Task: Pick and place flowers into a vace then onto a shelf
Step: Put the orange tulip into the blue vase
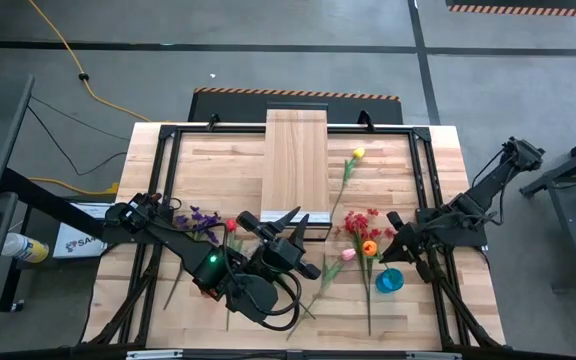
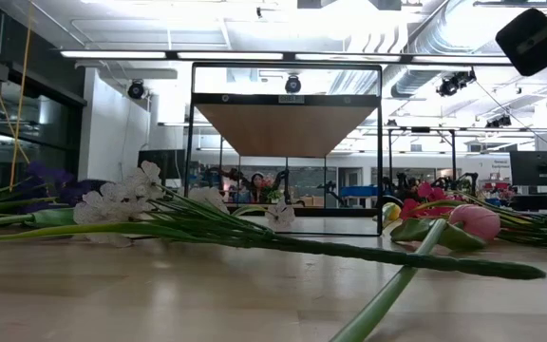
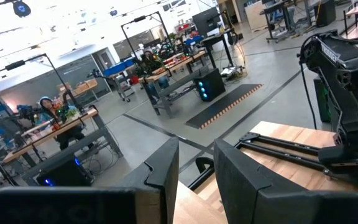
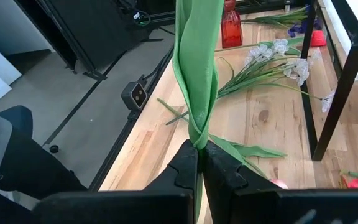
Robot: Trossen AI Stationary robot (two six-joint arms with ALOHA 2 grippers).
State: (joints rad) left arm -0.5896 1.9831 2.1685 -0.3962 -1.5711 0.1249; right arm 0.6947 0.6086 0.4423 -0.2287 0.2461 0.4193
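The right gripper [image 4: 199, 163], near the tabletop's right edge, pinches a flower stem [image 4: 196, 74]; next comes settling it into the blue vase [image 4: 230, 28], while the left gripper [image 3: 194, 180] waits part-spread.

shelf top: the shelf [image 1: 296, 160] carries nothing on its planks; open from above.
under the shelf: its black frame legs [image 4: 339, 74] stand on the table; the low view shows an open gap between them.
table centre-front: the left gripper [image 1: 286, 226] and its arm [image 1: 230, 272] fill this part, just before the shelf's near end.
left of centre: purple spray [image 1: 200, 219], white spray [image 4: 286, 57] and long stems cross the boards.
right side: red spray [image 1: 360, 222], orange tulip [image 1: 369, 248], pink tulip [image 1: 348, 255] and a blue vase [image 1: 389, 281] crowd beside the right gripper [image 1: 396, 228].
right gripper's front: a green leaf [image 4: 196, 68], pinched between its fingers, blocks the way ahead.
back right: only the yellow tulip [image 1: 357, 154] lies there.
table edges: black frame rails [image 1: 168, 170] run along the sides.
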